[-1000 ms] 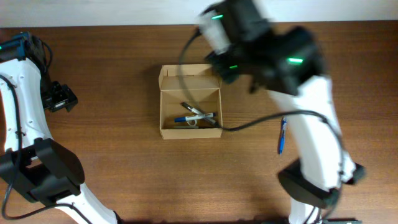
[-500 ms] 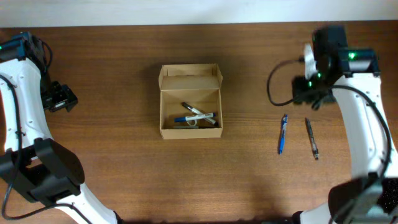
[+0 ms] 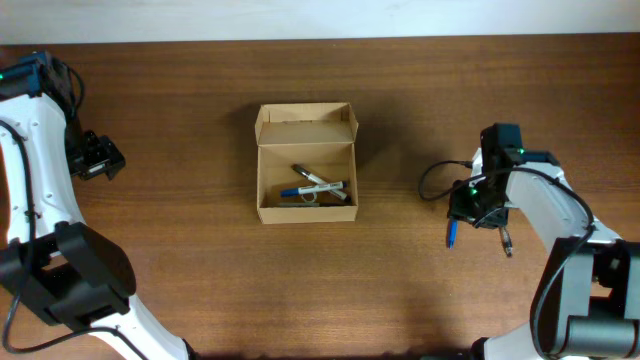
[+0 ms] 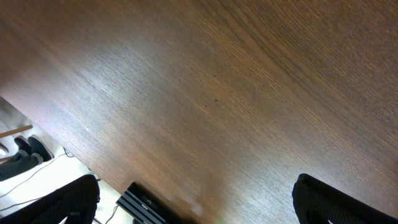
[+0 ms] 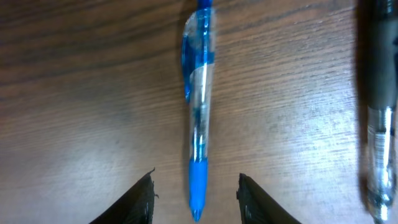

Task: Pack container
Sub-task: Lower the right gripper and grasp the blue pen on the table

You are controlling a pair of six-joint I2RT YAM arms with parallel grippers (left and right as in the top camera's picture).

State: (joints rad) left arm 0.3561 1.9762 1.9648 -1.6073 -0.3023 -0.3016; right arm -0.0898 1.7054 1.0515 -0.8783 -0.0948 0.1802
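Note:
The tan cardboard container [image 3: 307, 165] stands open at the table's middle, its flap lid folded back, with several pens [image 3: 318, 188] inside. A blue pen [image 3: 451, 234] [image 5: 198, 118] lies on the table at the right. My right gripper [image 3: 470, 212] [image 5: 196, 193] is open and low over it, one finger on each side of the pen's blue grip end, not touching. A dark pen [image 3: 505, 241] [image 5: 378, 124] lies just right of it. My left gripper [image 3: 95, 158] [image 4: 196, 205] is open and empty at the far left, above bare wood.
The table's left edge and a black bar [image 4: 146, 204] below it show in the left wrist view. A black cable [image 3: 435, 182] loops from the right arm over the table between the container and the pens.
My right arm has swung from above the container's back right corner out to the right and down over the blue pen. The left arm has not moved.

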